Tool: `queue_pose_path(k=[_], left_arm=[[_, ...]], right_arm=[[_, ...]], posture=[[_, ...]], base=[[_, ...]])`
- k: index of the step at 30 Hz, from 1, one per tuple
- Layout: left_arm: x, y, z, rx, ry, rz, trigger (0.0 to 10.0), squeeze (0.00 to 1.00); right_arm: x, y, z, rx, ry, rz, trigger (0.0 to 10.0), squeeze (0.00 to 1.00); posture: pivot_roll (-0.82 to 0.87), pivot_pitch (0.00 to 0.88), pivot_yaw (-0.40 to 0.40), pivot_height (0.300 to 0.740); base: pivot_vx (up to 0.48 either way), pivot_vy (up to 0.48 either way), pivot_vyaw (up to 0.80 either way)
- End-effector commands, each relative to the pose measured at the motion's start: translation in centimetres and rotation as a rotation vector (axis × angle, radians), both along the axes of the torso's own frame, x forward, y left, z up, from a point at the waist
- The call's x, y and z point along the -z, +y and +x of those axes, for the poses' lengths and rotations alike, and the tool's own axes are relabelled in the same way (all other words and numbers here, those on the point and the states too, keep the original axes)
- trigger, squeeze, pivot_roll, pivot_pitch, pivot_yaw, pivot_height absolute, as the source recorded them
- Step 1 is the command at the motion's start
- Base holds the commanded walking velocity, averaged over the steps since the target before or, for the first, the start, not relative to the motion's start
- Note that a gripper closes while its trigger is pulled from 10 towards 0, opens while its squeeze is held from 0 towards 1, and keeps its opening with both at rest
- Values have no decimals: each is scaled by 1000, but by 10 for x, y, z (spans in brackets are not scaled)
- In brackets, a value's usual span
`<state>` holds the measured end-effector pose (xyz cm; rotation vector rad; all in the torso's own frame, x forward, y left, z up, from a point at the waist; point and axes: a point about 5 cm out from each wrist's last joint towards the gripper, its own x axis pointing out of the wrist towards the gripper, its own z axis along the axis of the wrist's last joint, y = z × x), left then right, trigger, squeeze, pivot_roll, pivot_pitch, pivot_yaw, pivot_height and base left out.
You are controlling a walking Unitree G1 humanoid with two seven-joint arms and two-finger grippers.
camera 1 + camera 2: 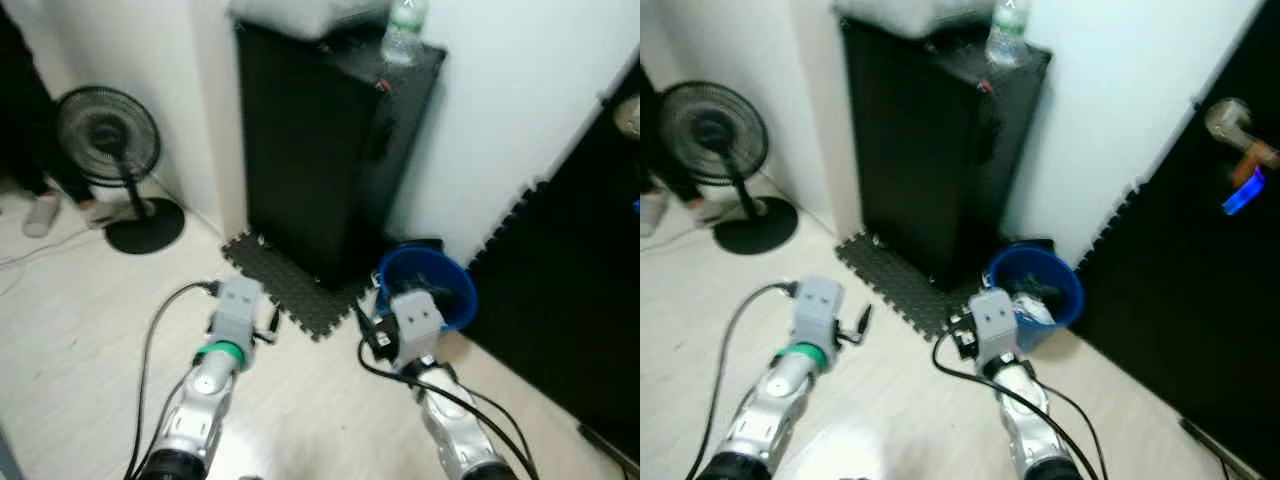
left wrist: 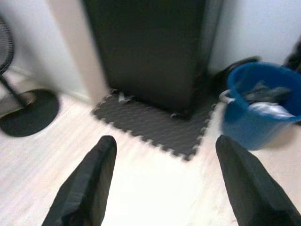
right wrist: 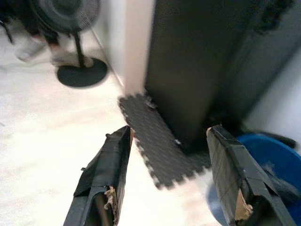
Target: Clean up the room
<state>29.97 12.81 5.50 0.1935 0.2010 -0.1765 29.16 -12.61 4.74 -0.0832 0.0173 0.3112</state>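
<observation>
A blue bucket [image 1: 432,283] stands on the pale floor by the white wall, just right of a tall black cabinet [image 1: 320,140]. White and grey rubbish lies inside the bucket [image 2: 263,101]. My left gripper [image 2: 165,141] is open with nothing between its fingers, held over the floor in front of a dark foam mat [image 2: 155,122]. My right gripper [image 3: 168,133] is also open and empty, just short of the bucket [image 3: 263,165]. Both silver arms reach forward from the bottom of the eye views. A clear plastic bottle [image 1: 405,30] stands on top of the cabinet.
A black pedestal fan [image 1: 110,140] stands at the far left with a white shoe [image 1: 40,215] beside it. Black foam panelling [image 1: 570,300] covers the right side, with a handle [image 1: 1232,122] on it. Bare floor lies between the arms.
</observation>
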Motion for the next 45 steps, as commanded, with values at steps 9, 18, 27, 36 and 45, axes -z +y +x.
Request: queue_pose_path(k=[9,18,27,36,45], left_arm=[[3,-4,7,56,16,23,10000,0],[-3,-13,13,74,-2,5,10000,0],[-7,-12,15,67,-36,9,10000,0],[-7,-9,15,47,-48,13,10000,0],[-5,-10,13,43,-49,12,10000,0]], right_arm=[[2,-4,2,63,-12,-7,10000,0],[-1,-13,4,87,-29,-15,10000,0],[-4,-12,5,112,-38,56,10000,0],[-5,-10,7,99,-41,72,10000,0],[-4,-11,5,95,-36,80,10000,0]], posture=[[5,0,38,736],[-8,0,46,736],[9,0,30,736],[14,0,17,736],[15,8,13,736]], base=[[0,0,755],[0,0,751],[46,27,250],[416,27,0],[418,27,0]])
